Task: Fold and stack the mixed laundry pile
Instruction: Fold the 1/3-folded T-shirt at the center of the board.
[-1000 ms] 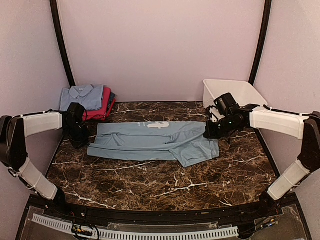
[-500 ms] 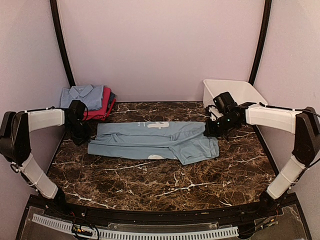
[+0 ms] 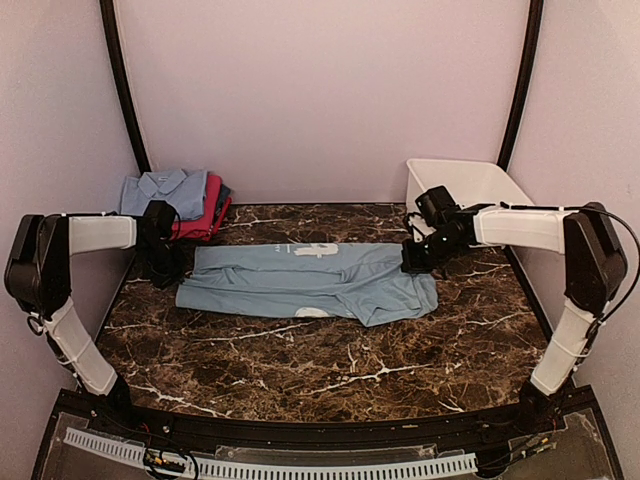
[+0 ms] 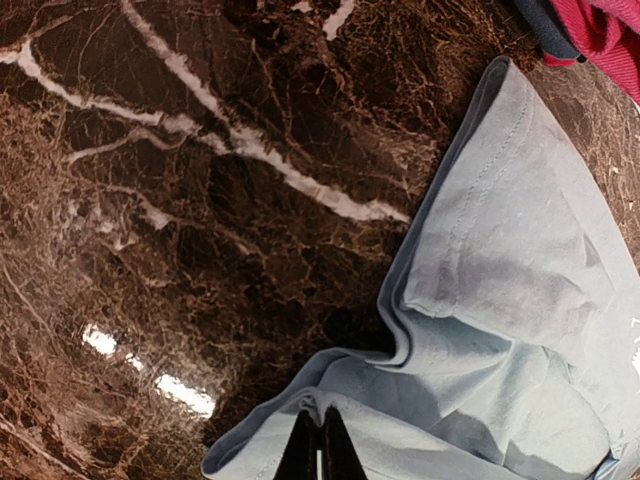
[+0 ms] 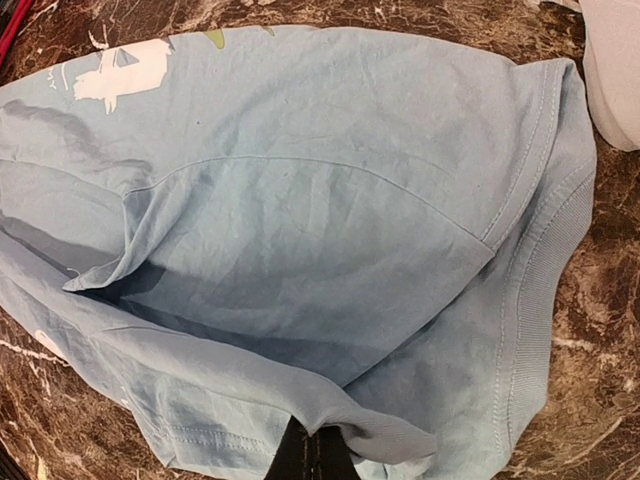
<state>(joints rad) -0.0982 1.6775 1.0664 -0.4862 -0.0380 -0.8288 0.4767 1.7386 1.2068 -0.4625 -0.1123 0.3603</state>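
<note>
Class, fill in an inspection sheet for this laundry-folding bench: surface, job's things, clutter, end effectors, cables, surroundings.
Surface: dark marble table with white veins.
Job's things: pale blue tee lying flat mid-table, folded lengthwise; collared shirt atop pink piece, stacked far left.
Clutter: white tub at the far right corner.
End effectors: left end effector shut on the tee's left edge; right end effector shut on its right edge.
Cables: thin black cable looping beside the right arm.
Surroundings: pale walls, black poles.
</note>
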